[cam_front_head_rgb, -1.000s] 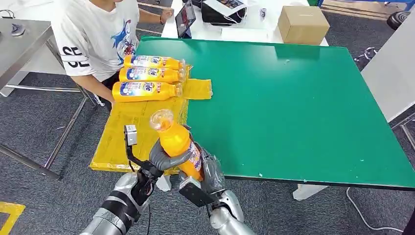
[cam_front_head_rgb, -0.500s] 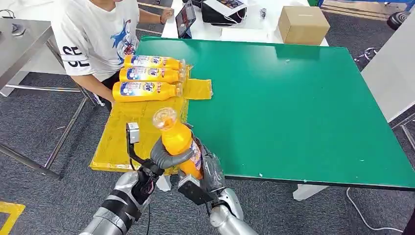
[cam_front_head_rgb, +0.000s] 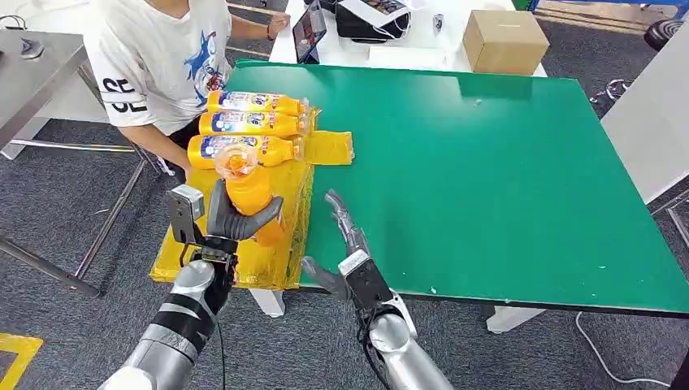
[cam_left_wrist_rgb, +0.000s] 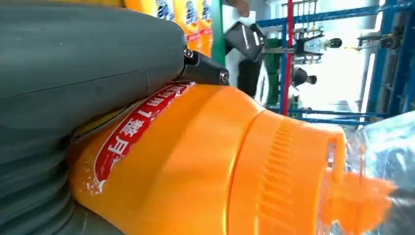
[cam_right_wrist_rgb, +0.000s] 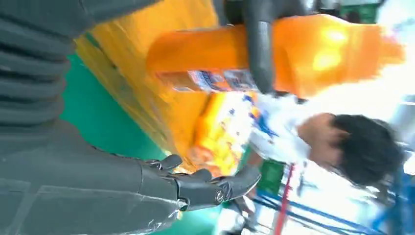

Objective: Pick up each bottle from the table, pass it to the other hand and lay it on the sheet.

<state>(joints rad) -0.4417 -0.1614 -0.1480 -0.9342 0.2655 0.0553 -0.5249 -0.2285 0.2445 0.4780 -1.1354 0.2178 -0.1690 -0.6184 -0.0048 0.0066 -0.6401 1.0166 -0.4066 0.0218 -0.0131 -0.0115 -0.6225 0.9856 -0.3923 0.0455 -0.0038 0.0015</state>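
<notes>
One orange bottle [cam_front_head_rgb: 248,195] with red-labelled Chinese writing, gripped by left hand [cam_front_head_rgb: 231,221]

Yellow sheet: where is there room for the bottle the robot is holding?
The yellow sheet is bare on its near half, between the three lying bottles and the table's near edge. The left hand holds the bottle there. The far end is crowded. The right hand is open over the green table.

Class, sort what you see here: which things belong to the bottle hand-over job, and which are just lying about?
Belong to the job:
held bottle, gripped by the left hand
right hand, fingers spread, holding nothing
yellow sheet
three laid bottles
green table

Just lying about:
cardboard box
tablet
seated person
</notes>
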